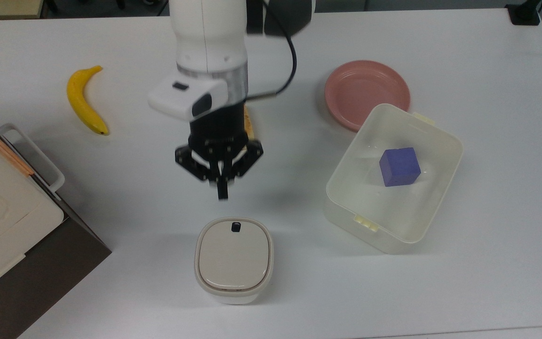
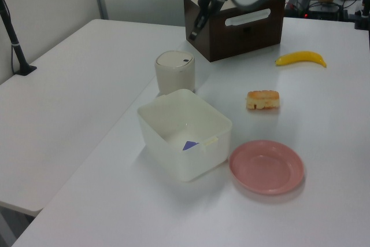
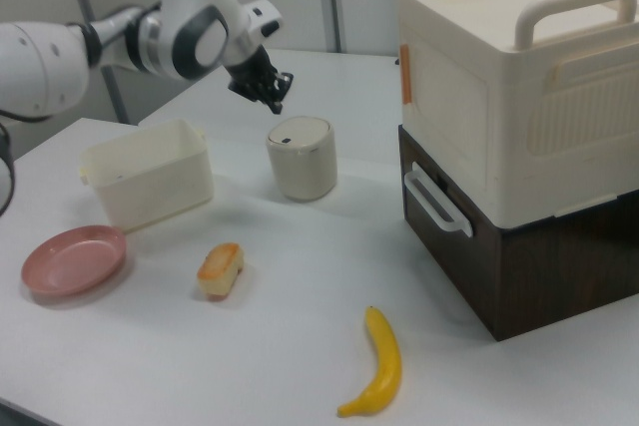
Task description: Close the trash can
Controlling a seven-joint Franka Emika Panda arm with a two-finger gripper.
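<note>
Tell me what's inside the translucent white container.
The container holds one purple-blue cube, resting on its floor; nothing else shows inside in the top view. In the left view the near wall hides most of the cube, leaving a corner visible.

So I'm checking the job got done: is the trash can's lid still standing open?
No, in the top view the beige lid lies flat on the trash can, with the gripper lifted clear of it.
</note>
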